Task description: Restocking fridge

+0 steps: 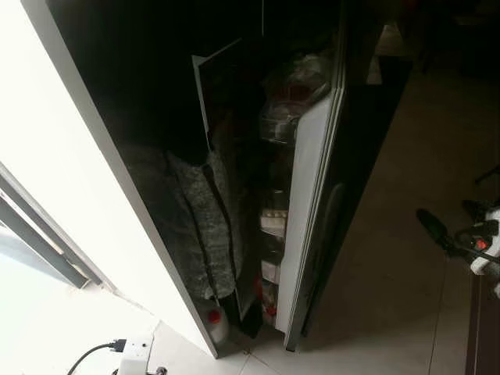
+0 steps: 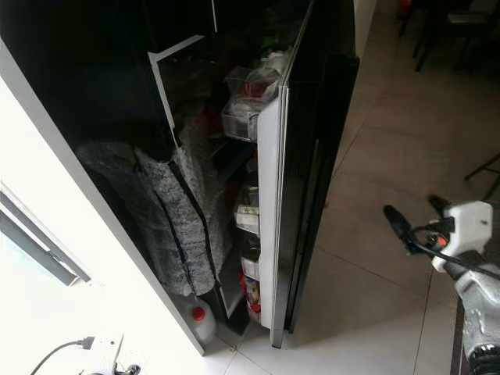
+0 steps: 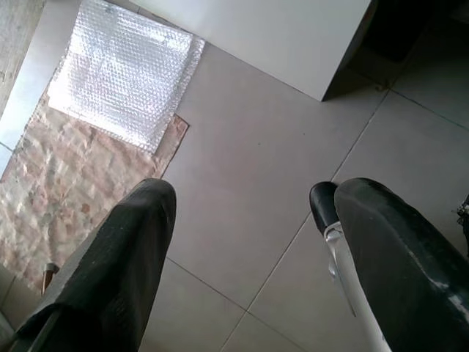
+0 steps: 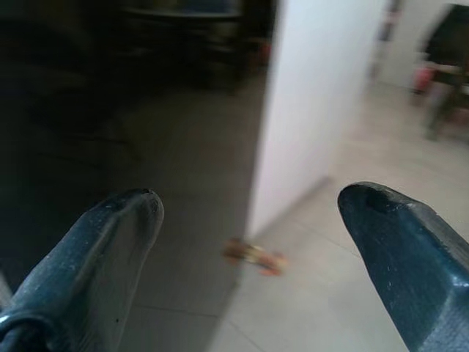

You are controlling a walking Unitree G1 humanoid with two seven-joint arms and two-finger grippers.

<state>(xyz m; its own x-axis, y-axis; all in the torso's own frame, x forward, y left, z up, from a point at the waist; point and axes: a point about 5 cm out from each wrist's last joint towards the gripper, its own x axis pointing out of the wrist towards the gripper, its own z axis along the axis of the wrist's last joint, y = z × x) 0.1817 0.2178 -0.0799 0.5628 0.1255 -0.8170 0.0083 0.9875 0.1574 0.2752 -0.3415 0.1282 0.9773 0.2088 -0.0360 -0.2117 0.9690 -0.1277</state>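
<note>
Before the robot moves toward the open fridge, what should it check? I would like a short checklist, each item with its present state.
1. Fridge door open: ok, it stands ajar, with packed door shelves visible in the gap.
2. Right gripper free: ok, its fingers are apart and hold nothing; it is raised at the right, away from the door.
3. Left gripper free: ok, fingers apart over bare floor tiles, nothing between them.
4. Item to restock in hand: not ok, neither gripper carries anything.
5. Space on the shelves: cannot tell, the interior is too dark.
6. Floor at the fridge foot: not ok, a red-capped bottle stands there.
</note>
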